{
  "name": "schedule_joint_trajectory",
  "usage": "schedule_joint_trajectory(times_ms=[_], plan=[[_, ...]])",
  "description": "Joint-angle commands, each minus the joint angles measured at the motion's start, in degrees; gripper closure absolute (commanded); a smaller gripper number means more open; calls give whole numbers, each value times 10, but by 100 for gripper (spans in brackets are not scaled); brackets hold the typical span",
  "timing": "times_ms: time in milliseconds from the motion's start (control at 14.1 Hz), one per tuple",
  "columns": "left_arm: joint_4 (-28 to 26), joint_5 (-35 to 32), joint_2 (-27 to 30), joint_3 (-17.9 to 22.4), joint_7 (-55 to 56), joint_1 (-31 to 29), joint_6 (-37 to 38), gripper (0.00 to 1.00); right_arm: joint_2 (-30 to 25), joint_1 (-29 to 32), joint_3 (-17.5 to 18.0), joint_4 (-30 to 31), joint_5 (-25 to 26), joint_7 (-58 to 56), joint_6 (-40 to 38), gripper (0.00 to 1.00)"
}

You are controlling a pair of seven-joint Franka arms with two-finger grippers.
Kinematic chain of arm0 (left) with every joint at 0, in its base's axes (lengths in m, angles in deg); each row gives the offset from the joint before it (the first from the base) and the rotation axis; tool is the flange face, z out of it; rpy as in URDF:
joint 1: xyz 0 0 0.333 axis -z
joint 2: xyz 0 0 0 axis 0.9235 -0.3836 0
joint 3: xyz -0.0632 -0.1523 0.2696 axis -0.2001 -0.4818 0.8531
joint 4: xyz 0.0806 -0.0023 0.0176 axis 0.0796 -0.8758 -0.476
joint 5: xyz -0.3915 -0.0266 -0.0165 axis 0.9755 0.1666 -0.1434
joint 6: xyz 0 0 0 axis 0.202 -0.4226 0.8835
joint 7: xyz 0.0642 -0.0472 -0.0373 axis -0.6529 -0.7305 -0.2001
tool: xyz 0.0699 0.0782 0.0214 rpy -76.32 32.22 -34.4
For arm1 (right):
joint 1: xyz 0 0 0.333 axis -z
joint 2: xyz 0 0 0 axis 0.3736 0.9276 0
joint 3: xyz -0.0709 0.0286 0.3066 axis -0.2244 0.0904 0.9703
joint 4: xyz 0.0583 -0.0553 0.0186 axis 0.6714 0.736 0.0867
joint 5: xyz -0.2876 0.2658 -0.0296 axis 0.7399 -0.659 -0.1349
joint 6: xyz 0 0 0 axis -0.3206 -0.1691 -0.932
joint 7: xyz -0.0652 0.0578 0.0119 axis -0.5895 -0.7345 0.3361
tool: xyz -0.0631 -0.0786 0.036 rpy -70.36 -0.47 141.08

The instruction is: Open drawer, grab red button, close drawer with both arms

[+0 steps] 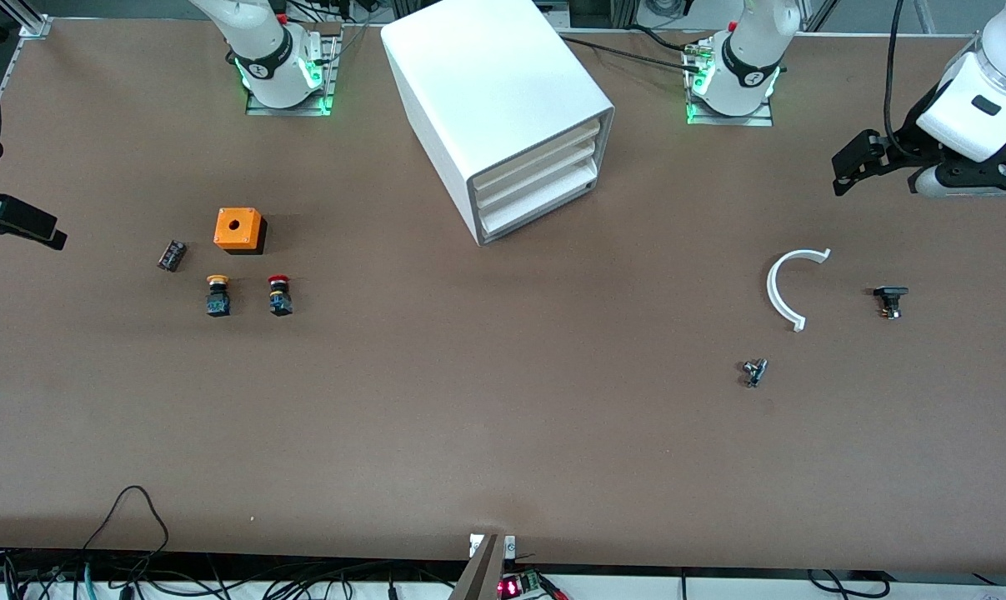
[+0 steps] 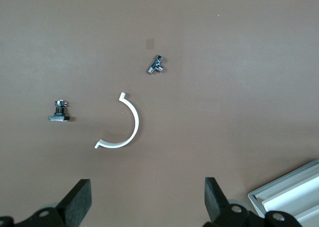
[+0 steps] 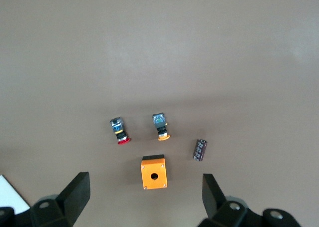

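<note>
Hovering wide open and empty, the left gripper [image 1: 840,171] and right gripper [image 1: 52,239] are flanking the table's [image 1: 503,433] ends. The drawer [image 1: 536,212] is sitting shut, bare brown surface lying between it and the button [image 1: 279,296].

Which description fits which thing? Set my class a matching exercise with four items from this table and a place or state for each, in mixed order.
Things
1. red-capped button
2. orange box
3. white curved piece
4. bottom drawer

Descriptions
A. shut, lowest of three in the white cabinet
B. toward the left arm's end of the table, between two small metal parts
C. lying beside the yellow-capped button
D. has a round hole in its top

Pairs: 1-C, 2-D, 3-B, 4-A
</note>
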Motion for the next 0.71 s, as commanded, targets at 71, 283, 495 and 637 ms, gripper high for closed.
schedule_joint_trajectory(times_ms=[71, 283, 495, 637], plan=[[16, -10, -10, 5, -26, 9, 13, 0, -66, 2, 6, 80, 19, -2, 0, 0], [16, -8, -11, 19, -49, 26, 13, 0, -81, 2, 6, 100, 21, -21, 6, 0], [27, -1, -18, 19, -49, 18, 16, 0, -92, 2, 15, 103, 22, -24, 11, 0], [27, -1, -18, 18, -49, 19, 18, 0, -92, 2, 14, 103, 20, -22, 17, 0]])
